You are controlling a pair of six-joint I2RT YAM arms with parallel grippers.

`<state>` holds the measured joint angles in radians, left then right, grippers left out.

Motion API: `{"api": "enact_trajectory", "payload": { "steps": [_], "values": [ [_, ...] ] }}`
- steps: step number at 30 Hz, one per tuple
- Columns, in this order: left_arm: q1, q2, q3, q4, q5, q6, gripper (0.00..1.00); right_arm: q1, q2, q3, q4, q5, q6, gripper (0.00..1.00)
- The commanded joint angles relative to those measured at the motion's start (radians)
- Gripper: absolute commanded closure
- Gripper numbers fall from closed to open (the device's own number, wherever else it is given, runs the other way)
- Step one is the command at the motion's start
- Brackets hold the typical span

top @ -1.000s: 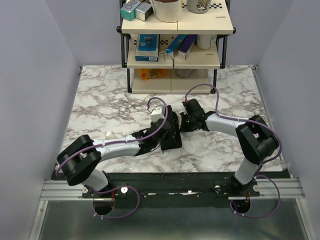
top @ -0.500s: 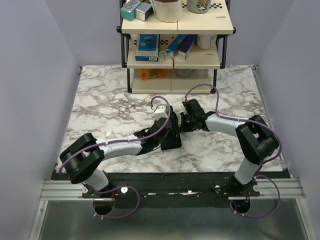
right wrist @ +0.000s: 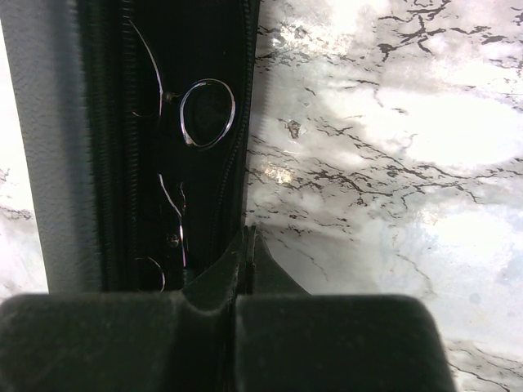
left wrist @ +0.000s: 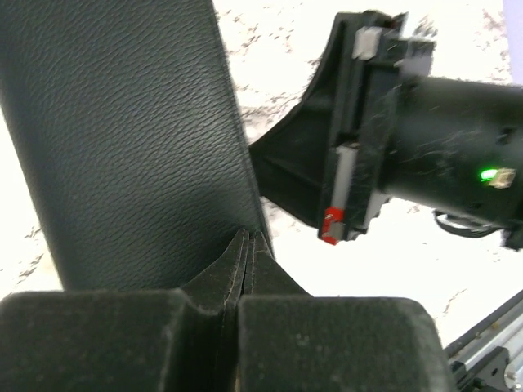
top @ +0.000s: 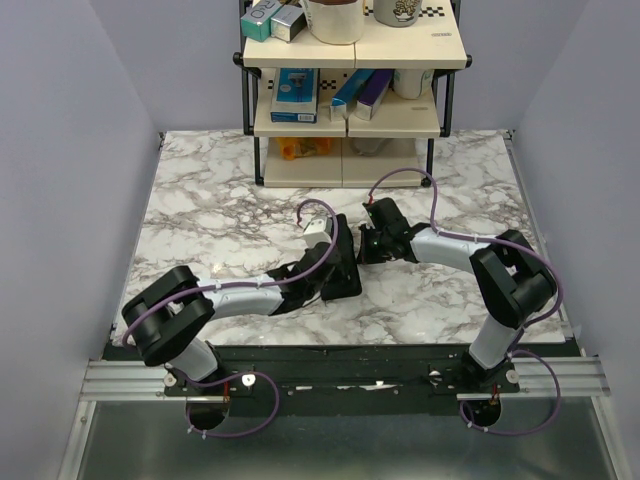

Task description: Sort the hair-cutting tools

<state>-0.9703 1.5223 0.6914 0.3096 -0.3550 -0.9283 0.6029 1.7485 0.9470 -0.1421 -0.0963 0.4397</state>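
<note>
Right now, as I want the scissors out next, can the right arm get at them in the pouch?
Probably not yet. The right gripper is shut on the edge of the pouch; the scissors lie inside, close ahead, but it must let go first. The left gripper pinches the pouch too.

Pouch (left wrist: 122,122): black, fine pebbled grain outside, black lining and zip inside. Scissors (right wrist: 206,113) within the pouch: silver, thin bright loops. Table (top: 200,220) beneath the pouch: white marble pattern with grey and black veining.

Left gripper (left wrist: 245,245) and right gripper (right wrist: 245,245), both at the pouch edge: matt black. The right one carries a red tab and a green light.

Arms (top: 240,295) flanking the pouch: black joints, pale grey links, purple cables (top: 400,178).

Shelf (top: 350,125) behind the pouch: cream boards, black frame, holding a blue box (top: 295,95) and a purple box (top: 375,95).
</note>
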Motion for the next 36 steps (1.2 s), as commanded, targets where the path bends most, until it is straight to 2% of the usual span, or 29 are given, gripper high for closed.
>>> {"api": "enact_trajectory", "payload": {
  "steps": [1, 7, 15, 17, 19, 24, 30, 36],
  "values": [
    [-0.007, 0.029, -0.023, 0.010, -0.041, -0.017, 1.00, 0.020, 0.082, -0.054, -0.083, -0.022, -0.018, 0.99],
    [-0.007, 0.113, 0.008, -0.010, -0.029, -0.032, 1.00, 0.020, 0.063, -0.054, -0.091, -0.008, -0.019, 0.99],
    [-0.007, 0.199, 0.030, 0.016, -0.007, -0.035, 1.00, 0.028, -0.092, -0.017, -0.226, 0.154, -0.059, 0.99],
    [-0.007, 0.205, 0.033, 0.014, -0.002, -0.035, 1.00, 0.037, -0.138, -0.001, -0.247, 0.170, -0.070, 0.94],
    [-0.007, 0.205, 0.034, 0.016, 0.001, -0.035, 1.00, 0.044, -0.161, 0.012, -0.275, 0.171, -0.070, 0.83],
    [-0.007, 0.190, 0.031, 0.003, -0.001, -0.033, 1.00, 0.058, -0.196, 0.053, -0.287, 0.153, -0.065, 0.70],
    [-0.007, 0.167, 0.013, -0.003, -0.006, -0.035, 1.00, 0.070, -0.138, 0.098, -0.280, 0.132, -0.055, 0.64],
    [-0.007, 0.148, -0.003, -0.004, -0.010, -0.040, 1.00, 0.087, -0.072, 0.136, -0.260, 0.119, -0.041, 0.64]
  ]
}}
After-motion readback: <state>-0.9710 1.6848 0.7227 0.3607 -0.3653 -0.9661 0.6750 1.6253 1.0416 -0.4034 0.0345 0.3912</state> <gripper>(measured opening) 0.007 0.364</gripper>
